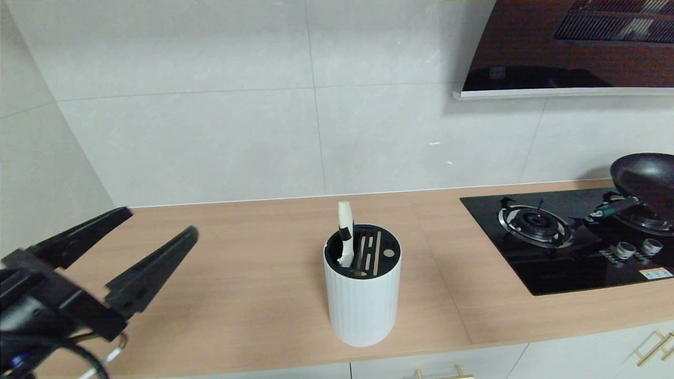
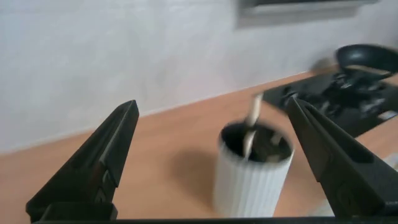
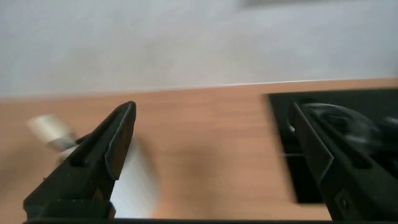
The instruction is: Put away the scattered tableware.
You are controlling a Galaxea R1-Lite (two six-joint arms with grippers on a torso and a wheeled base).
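You have bright, even light; the range hood [image 1: 568, 52] throws a soft shadow on the tiles [image 1: 495, 113] below it, and the white holder [image 2: 249, 180] shades the counter [image 2: 155, 143] faintly.

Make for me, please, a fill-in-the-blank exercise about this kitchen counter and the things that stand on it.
1. The ribbed holder on the counter is ____ in colour.
2. Exactly ____ utensil stands in the holder.
3. The left hand is ____ and holds nothing.
4. The black wok sits on the ____, to the right of the holder.

Missing words: white; one; open; stove.
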